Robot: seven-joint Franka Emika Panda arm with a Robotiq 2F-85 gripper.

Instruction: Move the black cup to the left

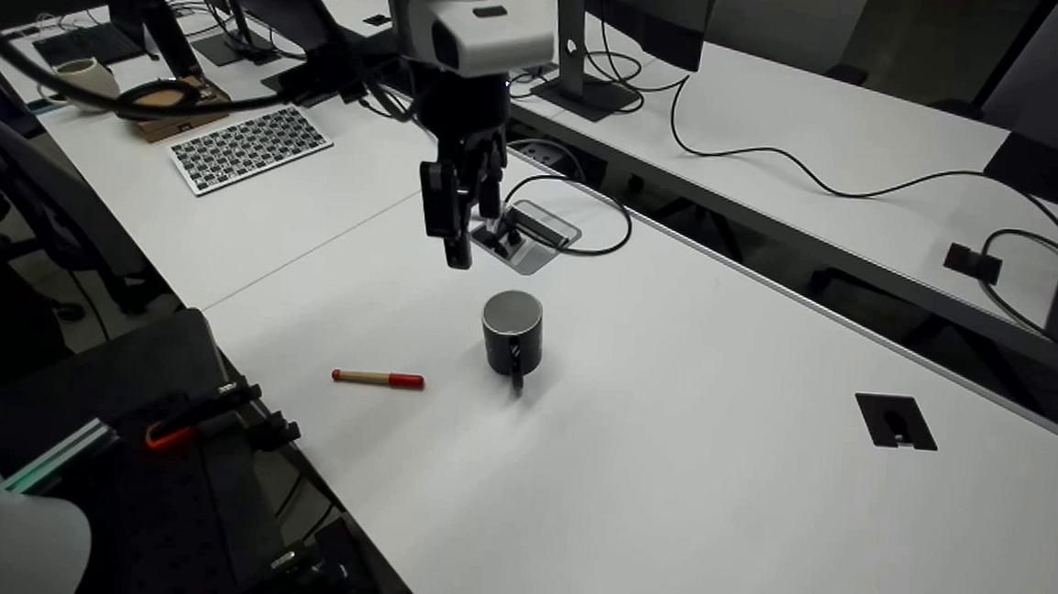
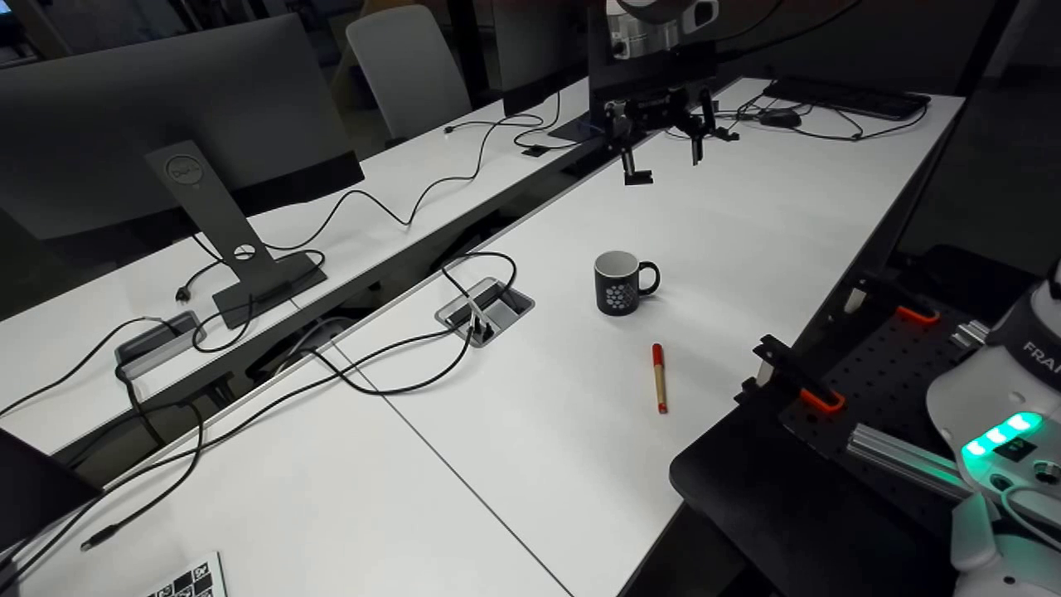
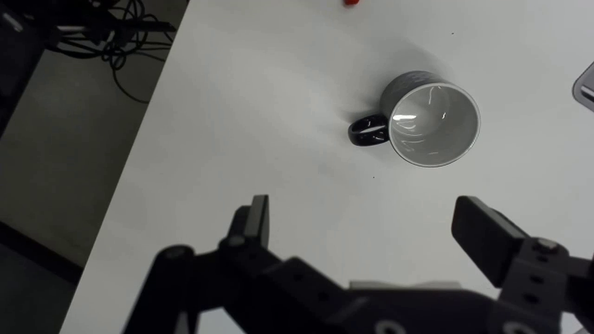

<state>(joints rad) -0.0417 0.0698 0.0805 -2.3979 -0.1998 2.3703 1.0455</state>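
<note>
The black cup (image 1: 500, 348) stands upright on the white table, and it also shows in an exterior view (image 2: 617, 296) with a light pattern on its side. In the wrist view the cup (image 3: 434, 125) lies ahead of the fingertips, its pale interior visible and its black handle pointing left. My gripper (image 1: 474, 237) is open and empty, held above the table and apart from the cup. It shows in an exterior view (image 2: 667, 170) high beyond the cup. In the wrist view the gripper (image 3: 363, 208) has its fingers wide apart with bare table between them.
A red-ended pen (image 1: 379, 379) lies on the table near the cup; it also shows in an exterior view (image 2: 659, 378). A socket box (image 2: 506, 311) with black cables is set into the table. A keyboard (image 1: 249, 147) lies farther along. The table edge shows left in the wrist view.
</note>
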